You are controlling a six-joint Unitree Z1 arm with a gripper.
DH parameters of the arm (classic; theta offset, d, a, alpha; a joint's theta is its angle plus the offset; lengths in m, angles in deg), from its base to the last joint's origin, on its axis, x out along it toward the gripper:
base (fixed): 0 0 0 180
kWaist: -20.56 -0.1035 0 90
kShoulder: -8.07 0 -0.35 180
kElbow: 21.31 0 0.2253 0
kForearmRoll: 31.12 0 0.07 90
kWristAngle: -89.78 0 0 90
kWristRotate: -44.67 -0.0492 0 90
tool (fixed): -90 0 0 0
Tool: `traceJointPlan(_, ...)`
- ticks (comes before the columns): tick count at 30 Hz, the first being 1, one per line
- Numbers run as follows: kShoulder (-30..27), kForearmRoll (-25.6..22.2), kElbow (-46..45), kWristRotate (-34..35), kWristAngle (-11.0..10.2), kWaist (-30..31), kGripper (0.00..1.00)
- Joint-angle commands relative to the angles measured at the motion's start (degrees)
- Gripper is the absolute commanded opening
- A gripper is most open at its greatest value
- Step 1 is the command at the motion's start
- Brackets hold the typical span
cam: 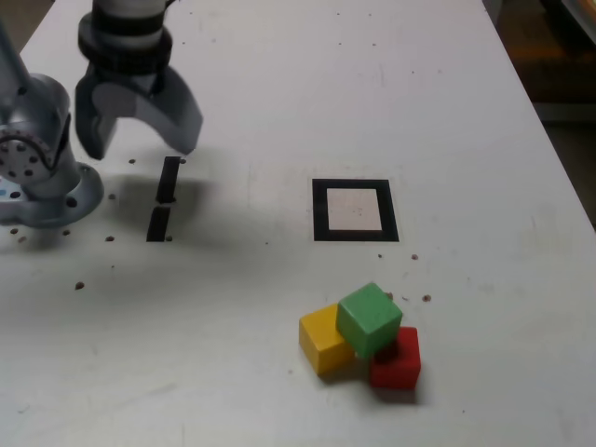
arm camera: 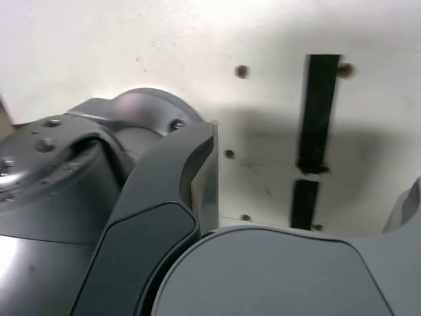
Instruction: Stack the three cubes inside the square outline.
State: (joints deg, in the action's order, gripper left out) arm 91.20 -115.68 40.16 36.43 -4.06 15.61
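Landmark: square outline (cam: 356, 210), black frame with a pale centre, flat on the white counter (cam: 447, 130). Nothing sits inside it.

Cubes: all three are clustered nearer the camera than the outline, outside it, with bare counter between. The green cube (cam: 370, 318) sits highest, tilted, propped on the other two. The yellow cube (cam: 325, 339) is on the counter on the exterior view's left of the cluster, touching the green one. The red cube (cam: 397, 358) is on the exterior view's right and farthest from the outline, partly under the green one.

Gripper (cam: 144, 140): well off to the exterior view's left of the outline, pointing down, jaws spread wide and holding nothing. It hangs over the upper of two short black bars (cam: 164, 199), which lie end to end between the outline and the arm's base (cam: 37, 182).

Wrist view: the same bars (arm camera: 312, 138) on the counter beside the base (arm camera: 59, 178). Small dark specks dot the counter around the bars and near the cubes.
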Motion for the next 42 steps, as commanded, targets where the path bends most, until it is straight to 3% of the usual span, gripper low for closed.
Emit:
traceJointPlan(1,-0.18,-3.93,4.76,0.65,-0.42,1.66,0.99)
traceJointPlan(8,1.89,-10.34,17.36,5.28,0.57,10.06,0.99)
traceJointPlan(18,14.66,-22.53,45.7,12.19,-0.01,25.54,0.98)
traceJointPlan(23,19.06,-23.1,53.25,11.79,1.14,29.57,1.0)
traceJointPlan(31,24.35,-23.72,60.33,9.28,-0.07,33.51,0.99)
traceJointPlan(38,33.54,-23.96,70.31,7.02,0.63,37.02,0.99)
traceJointPlan(42,37.12,-23.96,70.64,6.92,1.39,38.08,0.98)
